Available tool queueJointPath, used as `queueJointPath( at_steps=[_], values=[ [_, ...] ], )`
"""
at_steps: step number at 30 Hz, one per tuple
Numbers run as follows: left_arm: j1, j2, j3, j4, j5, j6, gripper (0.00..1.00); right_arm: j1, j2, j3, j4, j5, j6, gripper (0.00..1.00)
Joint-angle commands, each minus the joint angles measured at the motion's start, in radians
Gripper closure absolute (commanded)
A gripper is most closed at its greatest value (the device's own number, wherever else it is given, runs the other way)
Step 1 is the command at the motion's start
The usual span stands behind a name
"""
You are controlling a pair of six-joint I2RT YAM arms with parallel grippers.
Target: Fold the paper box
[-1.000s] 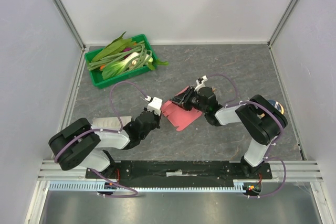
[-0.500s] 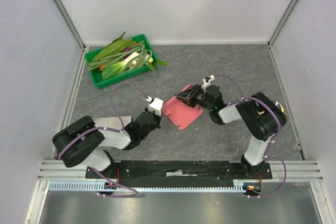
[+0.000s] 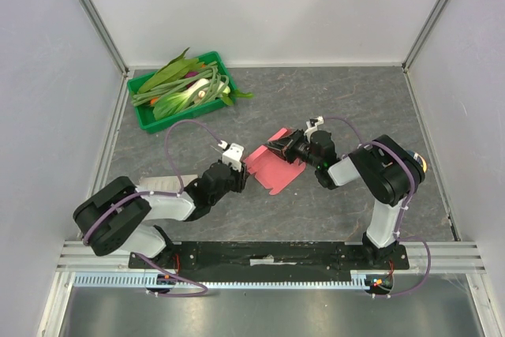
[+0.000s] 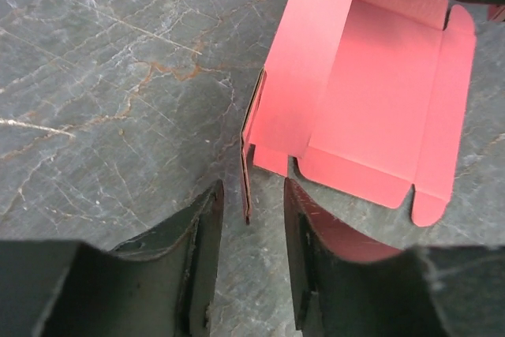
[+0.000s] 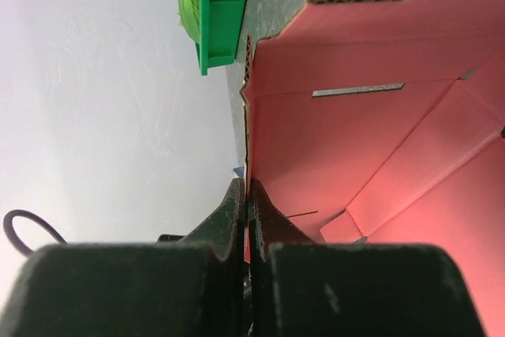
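Note:
The pink-red paper box [image 3: 274, 171] lies partly unfolded on the grey table between my two arms. In the left wrist view its near side flap [image 4: 246, 183] stands on edge in the gap of my left gripper [image 4: 251, 204]. That gripper is open, and neither finger [image 4: 207, 230] touches the flap. Beyond it the box's inner panels [image 4: 379, 108] lie flat. My right gripper [image 5: 247, 195] is shut on the edge of a raised panel of the paper box [image 5: 355, 140]. From above, the right gripper [image 3: 278, 146] sits at the box's far corner and the left gripper [image 3: 241, 170] at its left edge.
A green tray [image 3: 144, 116] full of leafy greens stands at the back left, and it shows again as the green tray [image 5: 221, 13] past the box. A pale sheet [image 3: 158, 184] lies under my left arm. White walls enclose the table.
My left gripper has opened and let go of the side flap. My right gripper has shut on the box's far panel after shifting slightly right.

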Motion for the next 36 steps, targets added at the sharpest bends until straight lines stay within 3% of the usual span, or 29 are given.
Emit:
queueJointPath(
  at_steps=[1,8,12,14,23,28,36],
  values=[
    [0.018,-0.081,-0.019,-0.047,0.102,-0.131,0.54,-0.001,0.035,0.019,0.033,0.009,-0.016,1.0],
    [0.02,-0.197,0.016,-0.166,0.09,-0.122,0.46,-0.003,0.035,0.017,0.03,0.012,-0.023,1.0],
    [0.035,-0.245,0.039,-0.217,0.052,-0.147,0.49,-0.003,0.022,0.025,0.016,0.013,-0.034,1.0],
    [0.046,-0.234,0.053,-0.225,0.021,-0.151,0.55,-0.003,0.012,0.029,-0.009,0.016,-0.042,1.0],
    [0.051,-0.125,0.13,-0.174,0.022,-0.136,0.55,-0.003,0.005,0.036,-0.013,0.018,-0.042,1.0],
    [0.051,-0.069,0.145,-0.174,-0.022,-0.122,0.71,0.004,-0.005,0.037,-0.027,0.023,-0.045,1.0],
    [0.051,0.034,0.193,-0.099,-0.048,-0.143,0.69,0.047,-0.001,0.034,-0.027,0.052,-0.034,1.0]
  ],
)
